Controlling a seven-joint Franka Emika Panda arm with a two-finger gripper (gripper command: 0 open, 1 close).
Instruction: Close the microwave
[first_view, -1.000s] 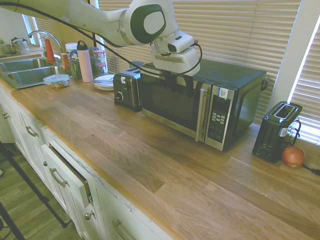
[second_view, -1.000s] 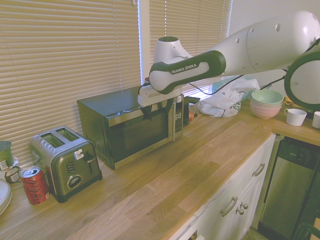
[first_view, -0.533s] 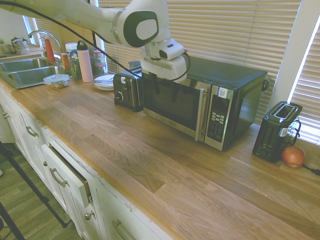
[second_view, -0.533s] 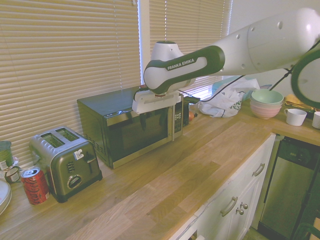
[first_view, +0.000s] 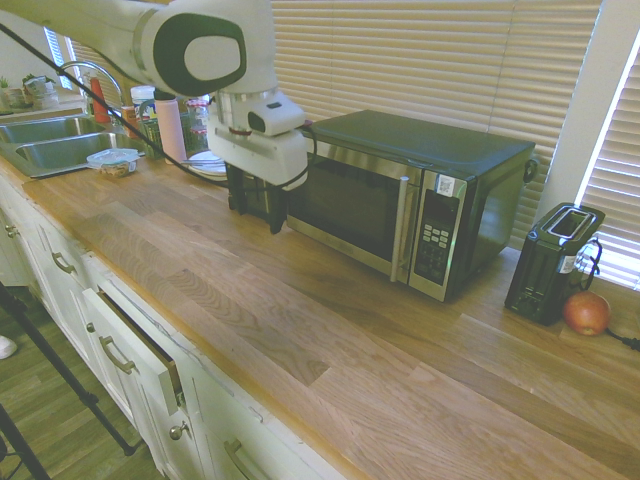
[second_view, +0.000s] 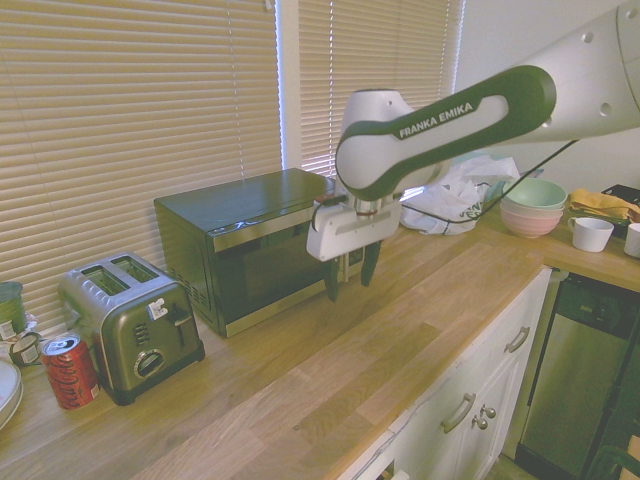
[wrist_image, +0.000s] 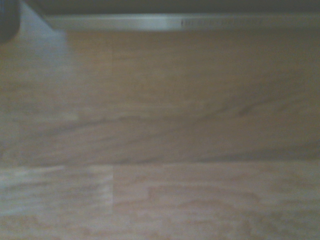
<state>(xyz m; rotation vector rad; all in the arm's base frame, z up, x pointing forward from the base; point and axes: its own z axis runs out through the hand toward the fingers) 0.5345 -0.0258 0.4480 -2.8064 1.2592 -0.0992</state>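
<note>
Microwave (first_view: 405, 195) first: you'll find it at the back of the wooden table (first_view: 330, 340), against the window blinds (first_view: 440, 60), with its dark glass door flush in the steel front and the vertical bar handle (first_view: 403, 228) beside the keypad panel (first_view: 436, 238). Your gripper (second_view: 348, 283) hangs in front of the door, points down at the wood and touches nothing; its jaws stand apart with nothing between them. In the first exterior view it partly covers a small black toaster (first_view: 245, 190) next to the microwave. Another black toaster (first_view: 552, 262) stands on the oven's other side, with a red apple (first_view: 586, 313) just beside it. Your wrist view is blurred, showing wood grain and a pale steel strip (wrist_image: 165, 22) at one edge.
</note>
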